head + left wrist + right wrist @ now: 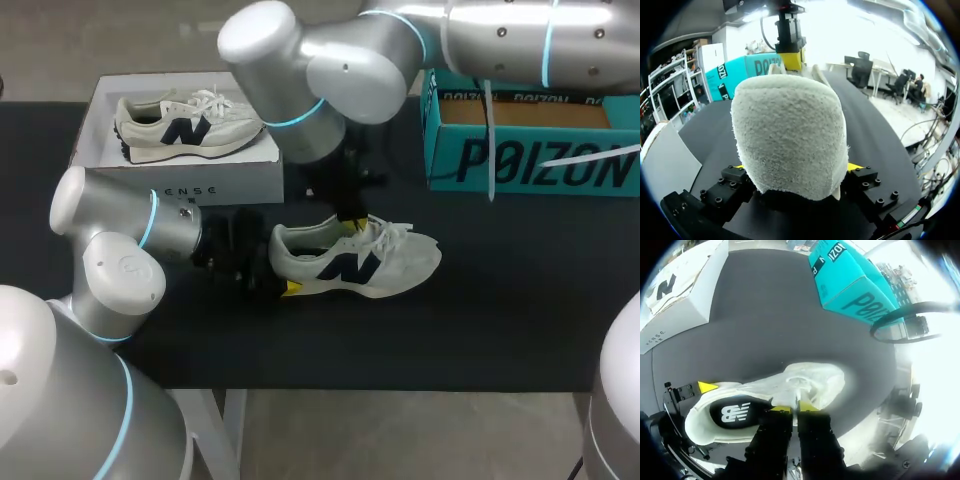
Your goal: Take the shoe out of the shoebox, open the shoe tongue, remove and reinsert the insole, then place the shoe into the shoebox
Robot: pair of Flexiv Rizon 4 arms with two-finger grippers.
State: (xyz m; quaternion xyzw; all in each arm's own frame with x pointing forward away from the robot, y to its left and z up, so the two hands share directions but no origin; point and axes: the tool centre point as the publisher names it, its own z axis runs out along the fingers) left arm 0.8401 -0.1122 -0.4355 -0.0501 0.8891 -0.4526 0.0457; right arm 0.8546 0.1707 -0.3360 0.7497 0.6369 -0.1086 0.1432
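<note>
L arm [120, 250] comes in nearest, low over the black table [500, 320]. L gripper [797, 167] is clamped on the heel of the shoe [370, 265]: one yellow tip each side of the heel, both touching it. The shoe is out of its box and sits on the table about mid-way across, toe pointing to the R side. Its dark insole [735, 413] is in place inside.

R arm [400, 50] reaches down from the far R corner to the shoe's opening. R gripper [795, 408] has its tips nearly together, pinched on the tongue [792, 390] just ahead of the insole.

Farther back on the L side is the white shoebox [180, 180], open-topped, near the L gripper but not touching the shoe. A second shoe [185, 125] of the same kind lies in it, toe toward the R.

At the far R is a teal box [520, 165], open on top w/ brown inner walls. Its contents can't be seen. It stands well apart from the white shoebox, w/ the R arm crossing btwn the two.
</note>
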